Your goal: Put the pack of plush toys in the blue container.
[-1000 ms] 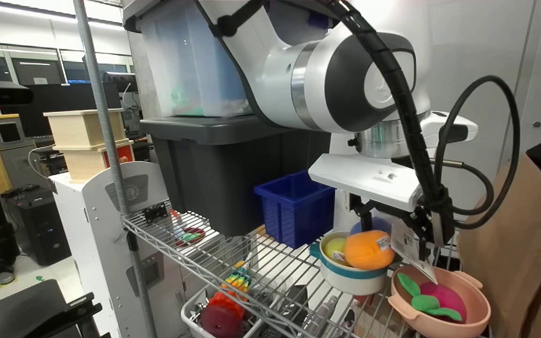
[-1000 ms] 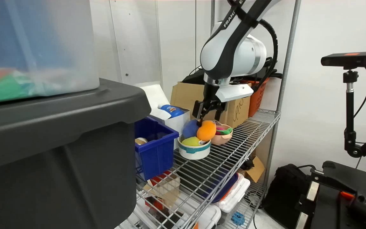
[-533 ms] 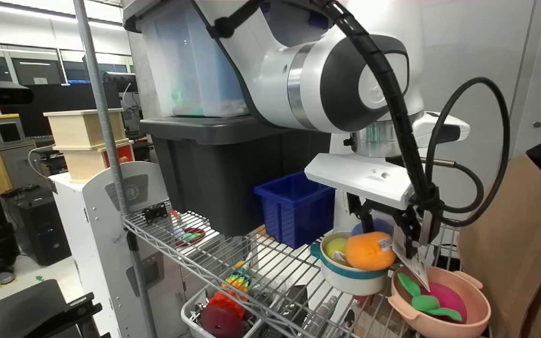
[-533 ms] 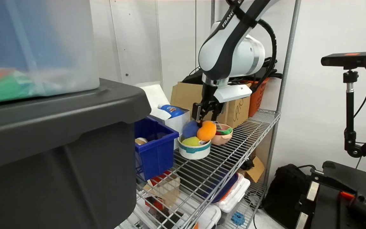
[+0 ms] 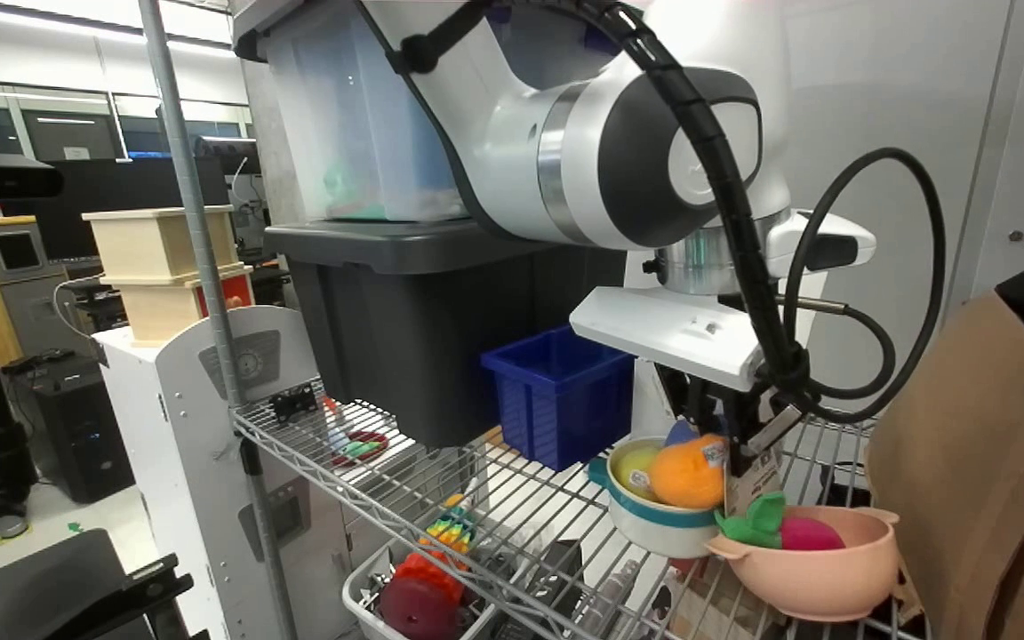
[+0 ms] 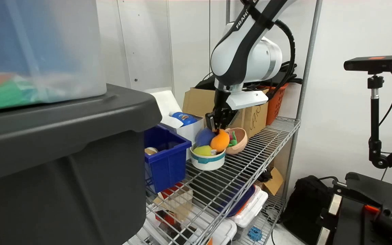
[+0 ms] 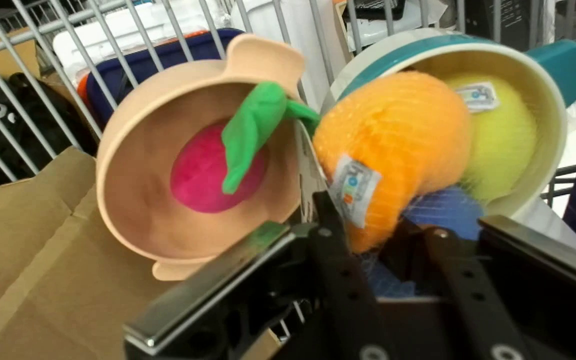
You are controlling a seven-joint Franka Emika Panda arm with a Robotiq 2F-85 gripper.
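Observation:
The pack of plush toys [image 7: 398, 130], an orange, yellow and blue bundle in netting with a card tag, rests in a white pot with a teal band [image 5: 663, 538]. In the wrist view my gripper [image 7: 365, 220] is shut on the pack's near end, orange plush and net between its fingers. The fingertips are dark and partly blurred. In both exterior views the gripper [image 5: 724, 436] points down onto the orange toy [image 6: 220, 140]. The blue container [image 5: 565, 418] stands open-topped beside the pot; an exterior view shows a pale item inside the container [image 6: 168, 170].
A pink bowl [image 7: 133, 150] with a pink and green plush touches the card tag and leans tilted by the pot. A dark grey tote [image 5: 414, 338] stands past the blue container. Cardboard [image 5: 948, 427] flanks the bowl; a white box [image 6: 194, 131] sits behind the pot.
The gripper's fingers have closed in on the pack, and the arm has shifted slightly toward the blue container. The pink bowl has tipped and swung toward the pot. The orange toy has moved a little.

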